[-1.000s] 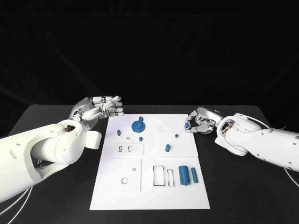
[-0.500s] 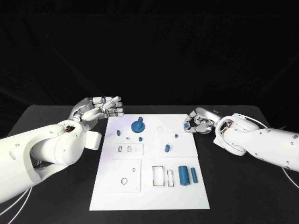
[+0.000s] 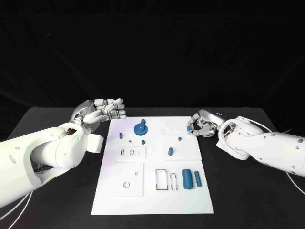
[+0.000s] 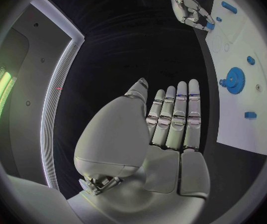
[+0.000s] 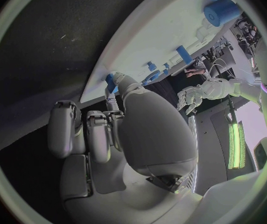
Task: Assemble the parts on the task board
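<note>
The task board point(image 3: 152, 191) was plain white, lying on a black table point(image 3: 56, 210). On it the gear point(image 3: 141, 128) was bright blue, the large cylinder point(image 3: 186, 179) and the slim peg point(image 3: 198, 179) beside it a deeper blue, and the small pieces point(image 3: 171, 151) scattered higher up blue as well. Both arms were white; the left hand point(image 3: 101, 110) and right hand point(image 3: 203, 125) were silver
</note>
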Controlling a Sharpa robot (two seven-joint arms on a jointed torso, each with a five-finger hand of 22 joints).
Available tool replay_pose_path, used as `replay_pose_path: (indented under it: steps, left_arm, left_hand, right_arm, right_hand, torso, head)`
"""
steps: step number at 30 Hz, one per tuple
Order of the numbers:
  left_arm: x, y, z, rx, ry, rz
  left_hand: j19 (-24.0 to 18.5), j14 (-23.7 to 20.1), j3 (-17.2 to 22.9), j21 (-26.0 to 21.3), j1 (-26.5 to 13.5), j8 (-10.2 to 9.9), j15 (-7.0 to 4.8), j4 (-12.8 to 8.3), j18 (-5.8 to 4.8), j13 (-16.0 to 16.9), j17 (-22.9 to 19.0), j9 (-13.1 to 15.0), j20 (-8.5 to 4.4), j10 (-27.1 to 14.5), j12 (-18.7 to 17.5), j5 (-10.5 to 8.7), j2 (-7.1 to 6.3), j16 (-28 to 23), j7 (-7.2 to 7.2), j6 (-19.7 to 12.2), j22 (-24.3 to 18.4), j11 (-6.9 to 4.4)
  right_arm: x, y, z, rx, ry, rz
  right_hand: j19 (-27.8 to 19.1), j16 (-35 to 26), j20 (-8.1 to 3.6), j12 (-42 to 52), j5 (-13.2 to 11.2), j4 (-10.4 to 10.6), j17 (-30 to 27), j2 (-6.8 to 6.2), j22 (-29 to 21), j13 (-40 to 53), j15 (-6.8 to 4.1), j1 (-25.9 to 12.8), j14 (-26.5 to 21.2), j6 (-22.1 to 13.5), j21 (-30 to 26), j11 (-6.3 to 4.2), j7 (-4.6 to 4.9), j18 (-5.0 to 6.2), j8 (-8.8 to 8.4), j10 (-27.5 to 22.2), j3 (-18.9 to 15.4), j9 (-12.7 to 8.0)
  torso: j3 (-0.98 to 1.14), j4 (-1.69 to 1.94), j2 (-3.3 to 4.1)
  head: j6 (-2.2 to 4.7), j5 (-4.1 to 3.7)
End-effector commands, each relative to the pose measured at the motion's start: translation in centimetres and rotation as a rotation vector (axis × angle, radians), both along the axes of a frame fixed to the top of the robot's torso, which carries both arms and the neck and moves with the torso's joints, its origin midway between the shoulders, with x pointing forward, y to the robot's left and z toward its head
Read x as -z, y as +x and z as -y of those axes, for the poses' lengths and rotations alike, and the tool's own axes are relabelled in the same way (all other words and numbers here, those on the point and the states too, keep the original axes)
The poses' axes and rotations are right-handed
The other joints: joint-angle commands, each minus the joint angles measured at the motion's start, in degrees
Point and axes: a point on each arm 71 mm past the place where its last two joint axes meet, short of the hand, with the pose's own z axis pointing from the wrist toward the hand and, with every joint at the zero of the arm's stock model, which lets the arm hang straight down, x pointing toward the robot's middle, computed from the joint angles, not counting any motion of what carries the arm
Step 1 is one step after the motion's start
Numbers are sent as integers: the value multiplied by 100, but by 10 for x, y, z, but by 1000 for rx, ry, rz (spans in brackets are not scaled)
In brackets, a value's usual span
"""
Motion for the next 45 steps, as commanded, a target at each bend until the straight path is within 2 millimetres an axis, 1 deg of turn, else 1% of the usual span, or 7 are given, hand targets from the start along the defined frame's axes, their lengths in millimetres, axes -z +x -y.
replay_pose_path:
  steps: [1,10,20,25,34,36,45]
  left_arm:
    - [-1,0,2,15,-4,8]
    - [0,1,2,13,-3,7]
    - [1,3,3,14,-3,5]
    - [1,3,5,18,-4,4]
    - [1,3,7,21,-4,2]
    - [1,3,7,21,-4,1]
    - [1,3,7,19,-1,-4]
  left_hand:
    - [-49,-41,1,-19,56,-18,-8,-20,51,-7,8,-3,10,1,-23,-24,-12,-37,49,-9,-7,46]
    - [-66,-41,4,-25,61,-20,-7,-21,49,-5,9,-2,15,4,-24,-23,-7,-44,47,-5,-11,46]
    - [-71,-40,5,-27,62,-20,-7,-22,49,-5,10,-1,17,7,-24,-23,-5,-46,45,-2,-12,45]
    - [-72,-40,6,-27,63,-20,-7,-22,49,-4,10,0,17,8,-24,-23,-4,-47,44,-1,-12,45]
    - [-73,-39,6,-28,63,-20,-7,-22,49,-4,11,0,18,9,-24,-23,-4,-47,43,0,-12,44]
    - [-78,-38,6,-29,65,-20,-7,-23,49,-3,12,0,19,12,-24,-23,-3,-49,42,3,-13,43]
    - [-82,-38,4,-30,62,-21,-7,-21,49,-3,12,0,21,13,-25,-24,-5,-52,43,2,-14,43]
  right_arm:
    - [-5,-2,-1,23,2,50]
    - [-27,-13,-27,-17,9,59]
    - [-42,-23,-94,-129,-22,63]
    - [-39,-28,-129,-184,-56,51]
    - [-23,-39,-173,-254,-103,49]
    - [-19,-41,-180,-267,-109,49]
    - [-4,-47,-196,-302,-124,59]
  right_hand:
    - [25,25,-39,27,234,10,1506,-5,130,1079,-38,-200,607,172,28,-56,-138,-79,32,307,56,48]
    - [51,25,-53,40,300,48,1506,-29,176,1098,-51,-365,607,203,56,-69,-158,-88,31,323,107,71]
    - [108,25,-62,70,247,55,1506,-18,266,1133,-63,-420,607,250,135,-89,-182,-110,51,350,136,93]
    - [108,18,-66,31,219,69,1490,-3,265,1091,-68,-454,603,242,130,-93,-184,-109,44,321,151,97]
    - [107,3,-69,14,186,68,1451,-2,264,1075,-69,-469,593,233,126,-94,-185,-109,38,308,162,100]
    - [107,3,-69,14,186,68,1451,-2,264,1075,-69,-469,593,233,126,-94,-185,-109,38,308,162,100]
    - [105,1,-71,15,165,70,1446,-8,262,1078,-70,-491,592,210,121,-91,-177,-108,23,309,170,99]
  torso:
    - [-4,0,-5]
    - [-16,2,-24]
    - [-34,0,-59]
    - [-49,13,-74]
    - [-39,-2,-61]
    - [-35,-2,-56]
    - [-31,0,-56]
  head:
    - [5,0]
    - [3,12]
    - [-73,162]
    - [-137,245]
    - [-190,376]
    - [-192,424]
    - [-241,466]
